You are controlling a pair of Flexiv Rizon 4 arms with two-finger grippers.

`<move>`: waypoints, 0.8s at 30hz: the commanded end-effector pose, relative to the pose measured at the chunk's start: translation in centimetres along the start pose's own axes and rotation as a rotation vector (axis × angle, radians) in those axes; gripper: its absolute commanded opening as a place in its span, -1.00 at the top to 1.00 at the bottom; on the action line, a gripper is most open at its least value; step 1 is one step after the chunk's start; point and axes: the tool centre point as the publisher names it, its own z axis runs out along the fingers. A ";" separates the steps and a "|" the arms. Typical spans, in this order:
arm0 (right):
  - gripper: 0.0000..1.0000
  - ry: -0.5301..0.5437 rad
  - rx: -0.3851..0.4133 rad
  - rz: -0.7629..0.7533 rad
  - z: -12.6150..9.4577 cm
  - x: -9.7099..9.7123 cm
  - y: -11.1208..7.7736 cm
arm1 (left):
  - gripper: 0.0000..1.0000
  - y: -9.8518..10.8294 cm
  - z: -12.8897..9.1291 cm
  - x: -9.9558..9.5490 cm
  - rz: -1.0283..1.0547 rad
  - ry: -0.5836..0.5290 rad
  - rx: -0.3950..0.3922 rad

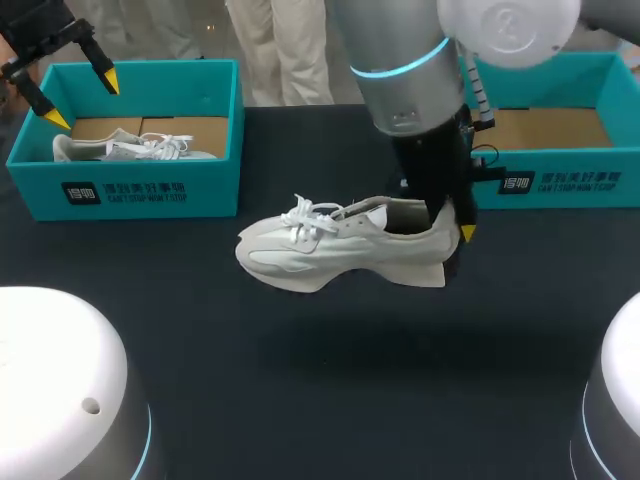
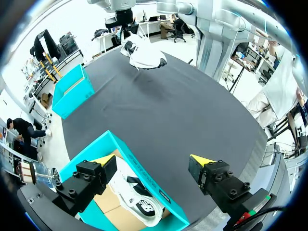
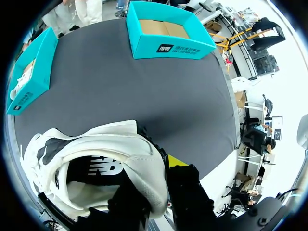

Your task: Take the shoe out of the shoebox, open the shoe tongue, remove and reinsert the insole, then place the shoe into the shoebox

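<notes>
Precariously holds the shoe point(image 1: 340, 245) by its heel rim alone in the clenched right gripper point(image 1: 452, 230) above the counter point(image 1: 330, 400); may sag toe-down and slip.

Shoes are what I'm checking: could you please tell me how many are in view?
2. One shoe lies in the left shoebox; the other shoe is held by its heel in the right pincer, above the table. None seems hidden in the right shoebox.
</notes>
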 end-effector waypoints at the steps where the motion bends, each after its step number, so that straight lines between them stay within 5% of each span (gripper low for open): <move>1: 1.00 -0.001 0.001 0.000 -0.2 0.1 0.1 | -1.00 0.0 0.0 0.0 0.001 0.000 -0.001; 15: 1.00 0.047 -0.054 -0.024 5.0 3.2 2.5 | -1.00 0.0 0.0 0.0 0.001 0.000 -0.001; 24: 1.00 0.046 -0.048 -0.051 10.2 5.5 3.2 | -1.00 0.0 0.0 0.0 0.001 0.000 -0.001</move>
